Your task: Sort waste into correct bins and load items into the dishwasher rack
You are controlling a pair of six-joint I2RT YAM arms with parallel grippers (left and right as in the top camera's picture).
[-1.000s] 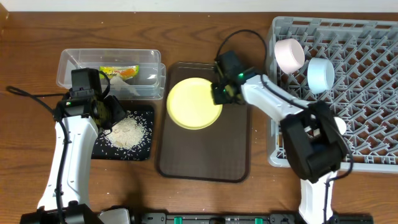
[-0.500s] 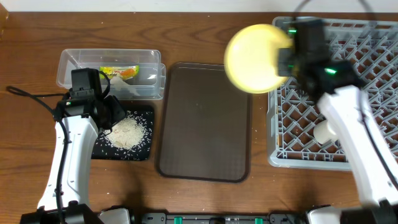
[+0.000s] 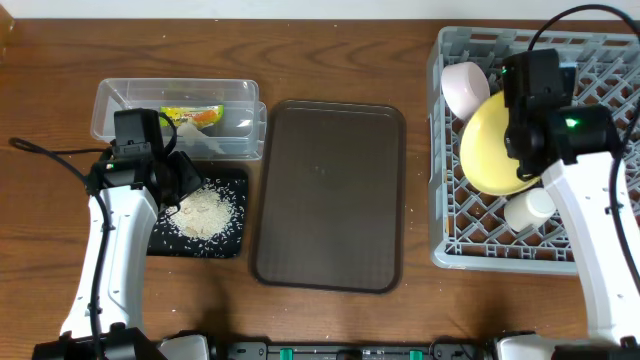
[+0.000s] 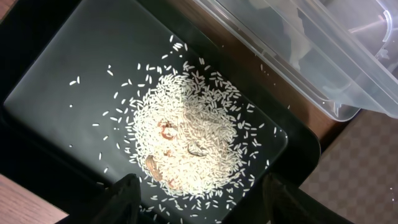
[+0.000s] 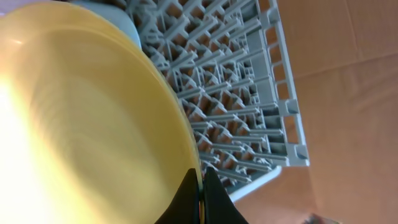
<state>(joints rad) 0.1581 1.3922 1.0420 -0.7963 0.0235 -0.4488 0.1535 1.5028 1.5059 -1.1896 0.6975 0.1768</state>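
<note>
My right gripper (image 5: 200, 193) is shut on the rim of a yellow plate (image 3: 495, 150) and holds it tilted over the grey dishwasher rack (image 3: 600, 255); the plate fills the left of the right wrist view (image 5: 81, 124). A pink cup (image 3: 463, 88) and a white cup (image 3: 527, 210) sit in the rack beside the plate. My left gripper (image 4: 196, 199) is open and empty just above a black tray (image 3: 165, 240) holding a pile of rice (image 3: 205, 212), which also shows in the left wrist view (image 4: 186, 137).
A brown serving tray (image 3: 328, 195) lies bare at the centre. A clear plastic bin (image 3: 120, 105) with a yellow wrapper (image 3: 192, 117) stands behind the black tray. The rack's grid (image 5: 242, 93) lies under the plate.
My right gripper took the yellow plate off the brown tray, lifted it, and carried it right over the rack, now lower among the cups. The left arm has not moved.
</note>
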